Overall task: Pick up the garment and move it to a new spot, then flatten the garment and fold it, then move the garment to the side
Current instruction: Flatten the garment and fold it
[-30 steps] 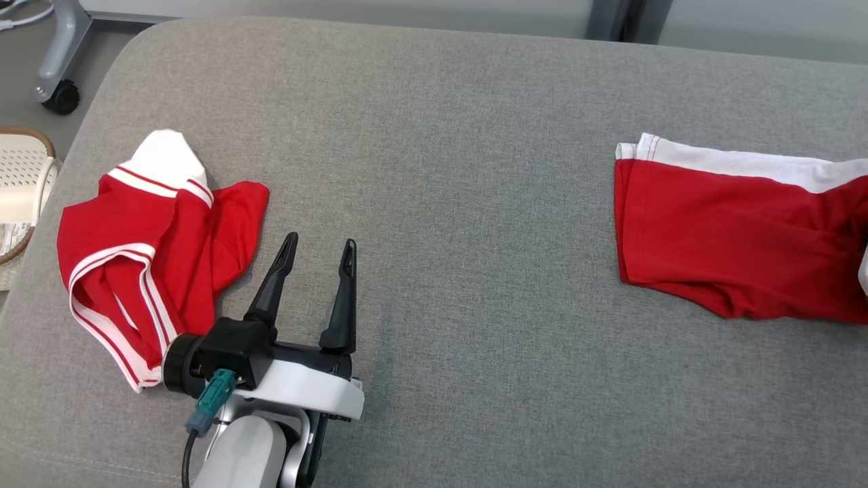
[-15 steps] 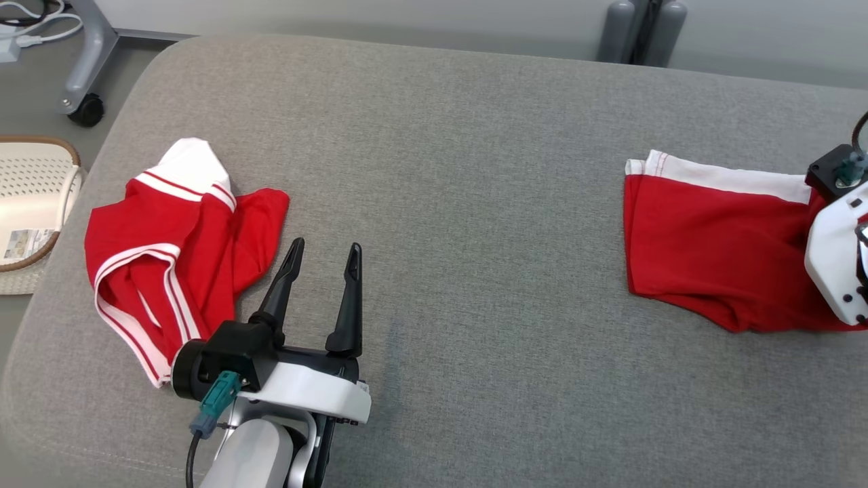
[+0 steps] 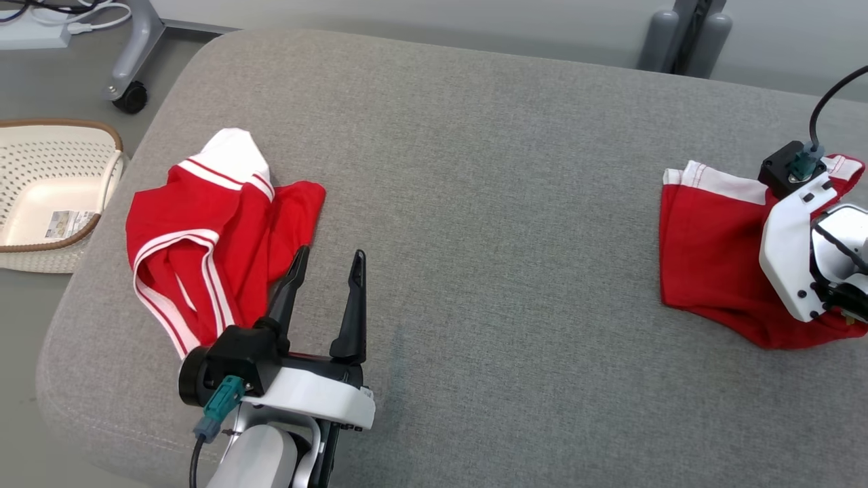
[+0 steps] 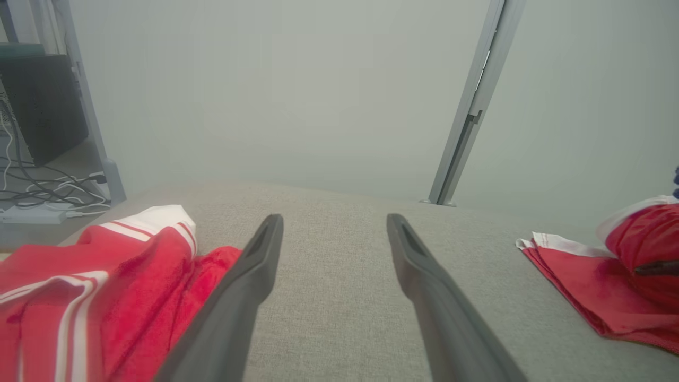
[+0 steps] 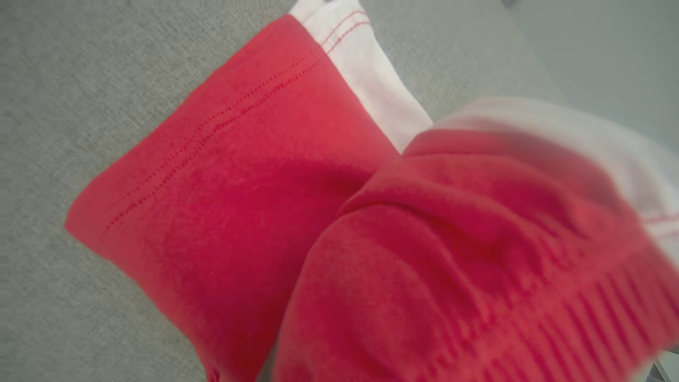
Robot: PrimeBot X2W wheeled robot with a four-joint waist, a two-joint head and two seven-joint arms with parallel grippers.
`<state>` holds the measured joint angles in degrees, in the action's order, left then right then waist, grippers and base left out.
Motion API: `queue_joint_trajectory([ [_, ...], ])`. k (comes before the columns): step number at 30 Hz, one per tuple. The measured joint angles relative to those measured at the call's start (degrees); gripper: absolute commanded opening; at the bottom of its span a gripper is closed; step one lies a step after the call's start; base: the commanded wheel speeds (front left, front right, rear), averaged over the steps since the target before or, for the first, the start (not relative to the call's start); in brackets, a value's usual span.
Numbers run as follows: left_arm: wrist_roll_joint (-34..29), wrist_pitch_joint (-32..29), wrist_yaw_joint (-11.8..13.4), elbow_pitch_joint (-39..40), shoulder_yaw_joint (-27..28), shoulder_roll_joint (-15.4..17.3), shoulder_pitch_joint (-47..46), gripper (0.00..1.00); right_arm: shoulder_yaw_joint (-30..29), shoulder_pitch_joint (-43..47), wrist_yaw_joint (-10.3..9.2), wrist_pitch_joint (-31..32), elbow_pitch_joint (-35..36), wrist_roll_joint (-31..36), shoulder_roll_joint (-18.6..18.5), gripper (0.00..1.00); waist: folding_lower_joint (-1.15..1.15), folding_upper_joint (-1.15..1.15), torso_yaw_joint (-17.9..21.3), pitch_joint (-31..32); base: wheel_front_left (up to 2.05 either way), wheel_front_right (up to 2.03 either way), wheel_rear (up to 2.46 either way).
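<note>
Head view: at the lower left my left gripper (image 3: pixel 331 255) stands wide open and empty, one finger over the edge of the crumpled garment (image 3: pixel 203 230) on the grey cushion (image 3: pixel 475 203). At the right edge my right gripper (image 3: pixel 797 261) is upon the folded garment (image 3: pixel 705 264).

Left wrist view: nothing lies between my fingers; the folded garment is at the right.

Right wrist view: my closed right gripper pinches bunched red cloth at the lower right; the flat part lies at the left.

Garment (image 5: pixel 530 175) fold blurry, edge-cropped
</note>
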<state>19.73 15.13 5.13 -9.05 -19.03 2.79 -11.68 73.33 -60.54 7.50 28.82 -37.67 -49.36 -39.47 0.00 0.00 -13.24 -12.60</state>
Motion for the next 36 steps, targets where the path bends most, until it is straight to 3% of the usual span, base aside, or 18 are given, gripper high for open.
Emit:
queue_joint_trajectory([
  [17,0.2,0.0,0.3,-0.1,-0.8,0.0,0.0,1.00,0.0,0.7,0.00,0.6,-1.8,-1.6,2.4,0.00,0.00,0.00,-2.7,-1.0,0.00,0.00,0.00],
  [18,0.3,0.0,0.4,-0.1,-0.8,0.0,0.0,1.00,0.0,0.8,0.00,0.6,-2.0,-1.5,2.6,0.04,0.00,0.00,-2.8,-1.1,0.00,0.00,0.00],
  [19,0.3,0.0,0.5,-0.1,-0.8,0.0,0.0,1.00,0.0,0.9,0.00,0.5,-2.1,-1.5,2.8,0.38,0.00,0.00,-2.9,-1.1,0.00,0.00,0.00],
  [20,0.3,0.0,0.5,-0.1,-0.8,0.0,0.0,1.00,0.0,0.9,0.00,-0.2,-2.3,-1.5,3.0,1.00,0.00,0.00,-2.9,-1.1,0.00,0.00,0.00],
  [36,-0.5,0.0,0.2,-0.9,0.5,0.0,0.8,1.00,0.0,-0.4,0.00,-7.6,-4.3,-3.4,7.4,1.00,0.00,0.00,-1.7,1.2,0.00,0.00,0.00],
])
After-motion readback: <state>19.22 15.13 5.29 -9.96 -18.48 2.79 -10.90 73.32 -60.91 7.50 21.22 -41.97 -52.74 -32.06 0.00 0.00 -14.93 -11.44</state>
